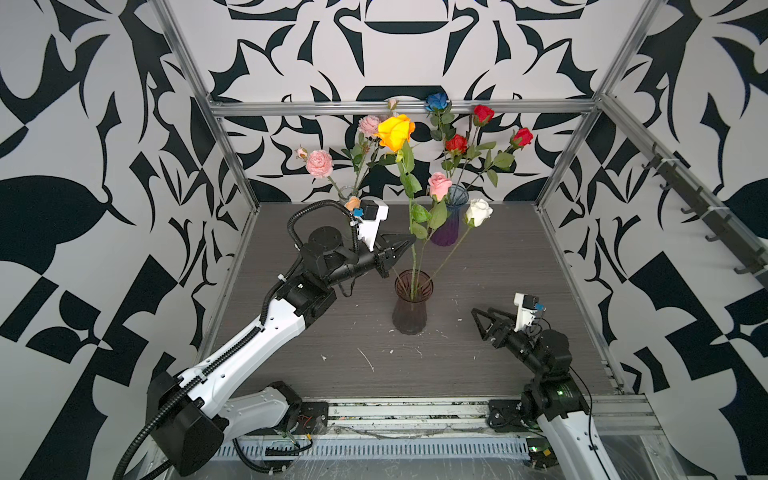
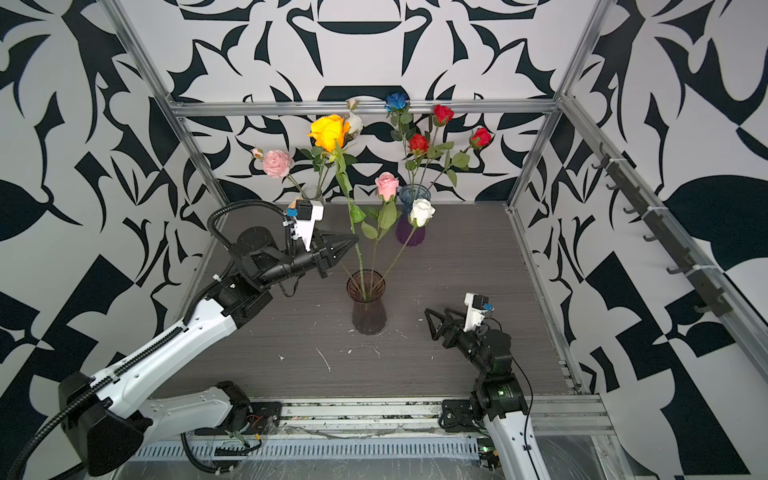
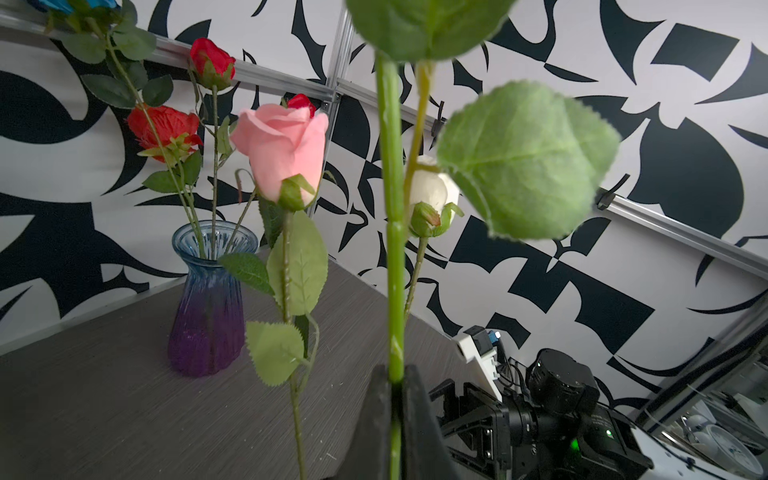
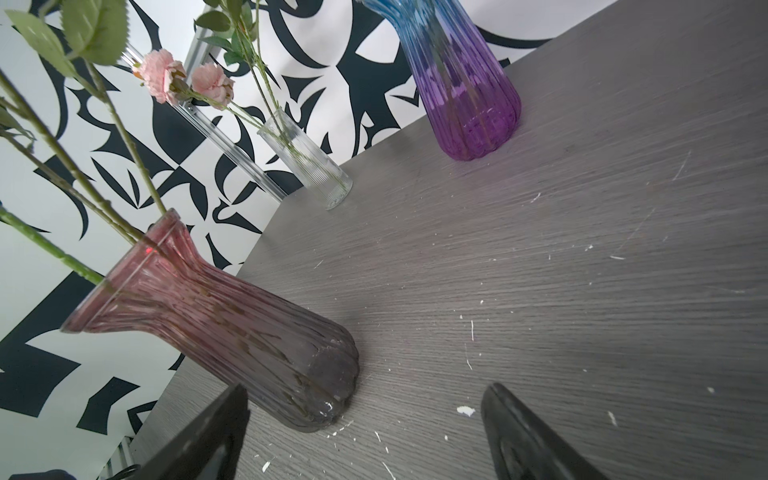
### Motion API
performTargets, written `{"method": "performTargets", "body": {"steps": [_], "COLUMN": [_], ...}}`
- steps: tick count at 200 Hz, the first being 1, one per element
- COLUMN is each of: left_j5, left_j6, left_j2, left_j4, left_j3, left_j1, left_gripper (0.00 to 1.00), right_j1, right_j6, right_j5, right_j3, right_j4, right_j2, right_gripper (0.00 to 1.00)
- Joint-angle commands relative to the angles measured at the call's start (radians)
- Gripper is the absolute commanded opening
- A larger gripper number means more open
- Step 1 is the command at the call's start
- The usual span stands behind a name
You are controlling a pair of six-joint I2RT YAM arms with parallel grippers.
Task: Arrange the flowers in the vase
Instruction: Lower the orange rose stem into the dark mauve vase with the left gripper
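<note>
1. Near right, we see the right gripper [image 1: 481, 316] low over the table [image 1: 498, 365]. Its arm is folded and its fingers are spread and empty, pointing left at the vase [image 1: 411, 307].
2. The vase stands mid-table, holding a pink rose [image 1: 439, 185], a white rose [image 1: 478, 212] and the orange rose [image 1: 395, 131].
3. The left arm reaches in from the near left, and the left gripper [image 1: 409, 241] is clamped on the orange rose's stem well above the vase rim.
4. Far back, red roses [image 1: 456, 143] stand in a blue vase [image 1: 446, 232], and pink blooms [image 1: 319, 163] in a clear vase [image 4: 307, 166] to its left.
</note>
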State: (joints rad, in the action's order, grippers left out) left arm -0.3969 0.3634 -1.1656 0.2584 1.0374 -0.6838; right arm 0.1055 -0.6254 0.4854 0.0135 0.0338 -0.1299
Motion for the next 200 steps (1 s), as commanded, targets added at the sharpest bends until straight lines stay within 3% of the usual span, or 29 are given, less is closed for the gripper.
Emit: {"method": "performTargets", "body": {"steps": [1,14,29,40,151,200], "left_j5": [0.026,0.06,0.088,0.1,0.079,0.142], "left_j6": [0.01,0.005,0.003,-0.002,-0.028,-0.225], "left_j2": [-0.004,0.006,0.021,0.03,-0.016,-0.156], "left_j4": [-0.032,-0.055,-0.07,-0.072,-0.158,-0.611], "left_j3": [0.01,0.009,0.002,-0.001,0.104,0.379], "left_j1": [-0.003,-0.003,-0.003,-0.002,-0.002,-0.002], "left_gripper": [0.13,0.21,0.38,0.41,0.43,0.34], "right_j1": [0.002,0.002,0.002,0.001,0.002,0.001], "right_j6": [-0.005,-0.006,-0.006,-0.006,-0.008,-0.012], "right_j5": [-0.015,-0.018,-0.018,-0.018,-0.027,-0.039], "right_j3": [-0.017,-0.017,-0.017,-0.017,-0.014,-0.014], "right_j4": [-0.047,-0.051,-0.052,-0.054,-0.069,-0.08], "right_j2": [0.015,0.016,0.016,0.015,0.019,0.018], "right_gripper": [0.91,0.91,0.91,0.91,0.91,0.91]}}
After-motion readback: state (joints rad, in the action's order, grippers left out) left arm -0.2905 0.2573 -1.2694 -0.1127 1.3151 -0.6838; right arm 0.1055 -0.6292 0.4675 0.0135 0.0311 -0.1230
